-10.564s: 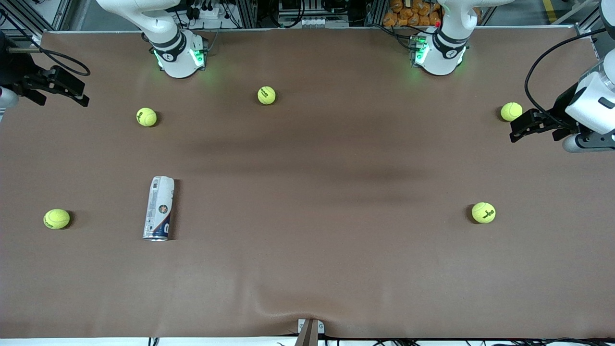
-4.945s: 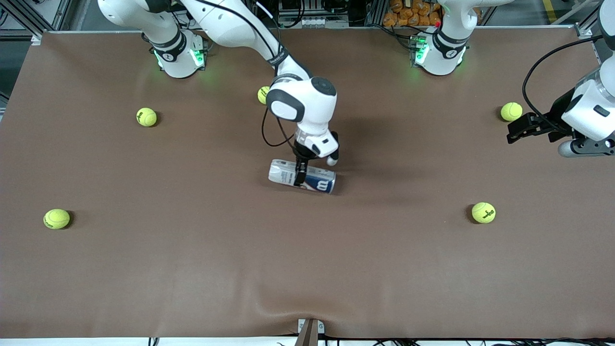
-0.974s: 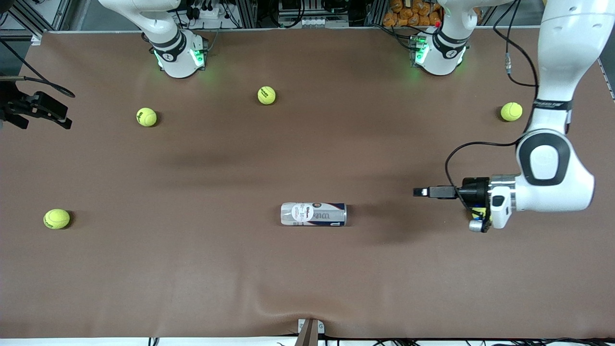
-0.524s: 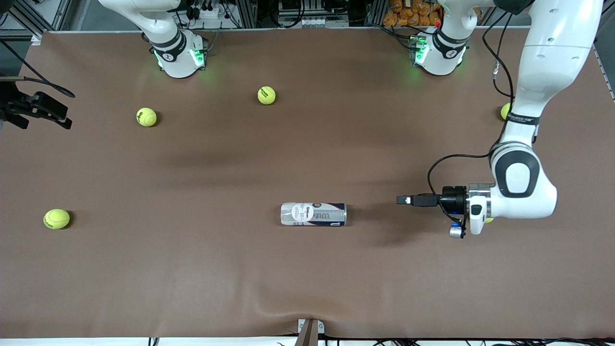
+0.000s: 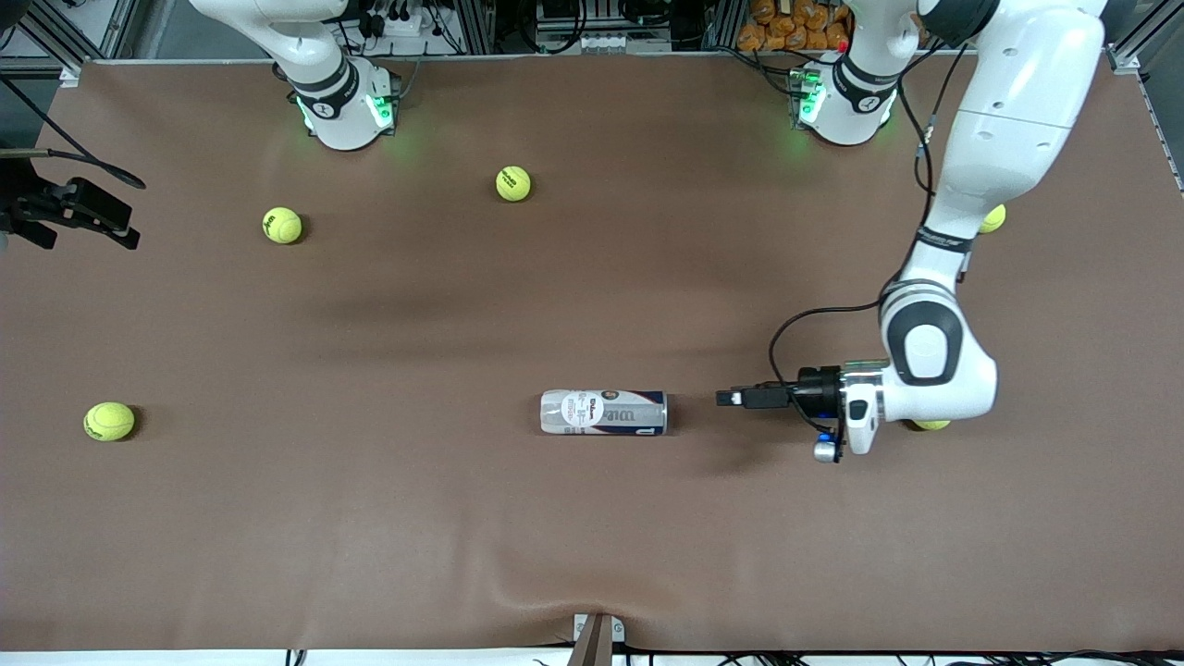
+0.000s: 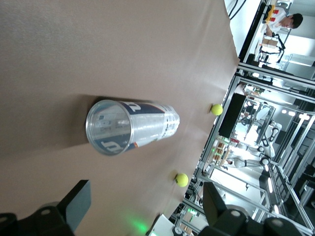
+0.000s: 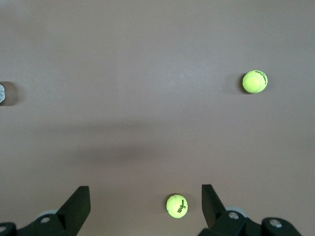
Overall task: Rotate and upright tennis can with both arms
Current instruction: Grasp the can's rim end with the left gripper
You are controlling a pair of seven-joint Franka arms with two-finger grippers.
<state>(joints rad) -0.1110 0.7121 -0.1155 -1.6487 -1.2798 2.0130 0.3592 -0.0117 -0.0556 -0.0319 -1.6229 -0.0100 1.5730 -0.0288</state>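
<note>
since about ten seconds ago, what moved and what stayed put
The tennis can was carried from the right arm's end to the table's middle, turned crosswise, let go, still lying down. The right end effector withdrew to its table edge and waits, open. The left end effector, open, has swung in toward the can's rim. The loose balls stayed.

front: high, faces bases | left wrist: low, close to tennis can (image 6: 129,126) | right wrist: downward
</note>
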